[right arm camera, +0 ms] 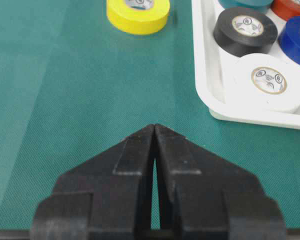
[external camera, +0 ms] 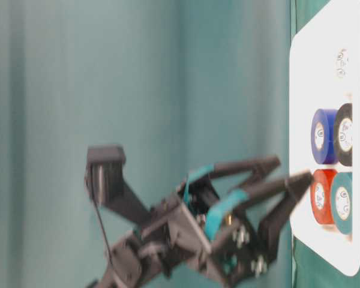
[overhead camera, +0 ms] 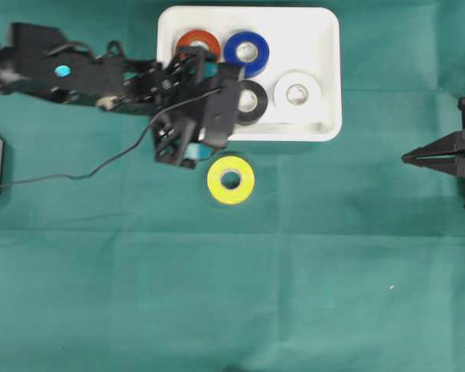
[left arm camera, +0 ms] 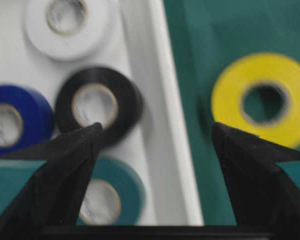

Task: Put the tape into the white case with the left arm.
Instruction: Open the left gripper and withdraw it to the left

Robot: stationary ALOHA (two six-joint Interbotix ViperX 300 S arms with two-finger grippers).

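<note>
Woven green cloth [overhead camera: 310, 271] carries a glossy yellow tape ring [overhead camera: 231, 180] beside the smooth white case [overhead camera: 325, 77]; left jaws wide.

The tabletop [right arm camera: 65, 100] is covered in green woven cloth, matt, with a fine visible weave. The white case [right arm camera: 202, 75] looks like smooth, slightly glossy plastic. The yellow tape [right arm camera: 137, 17] and black tape [right arm camera: 245, 32] have smooth, faintly shiny sides. The right gripper's fingers [right arm camera: 140, 155] are matt black plastic.

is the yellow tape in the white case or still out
Out. The yellow tape lies flat on the green cloth, just outside the white case rim.
</note>
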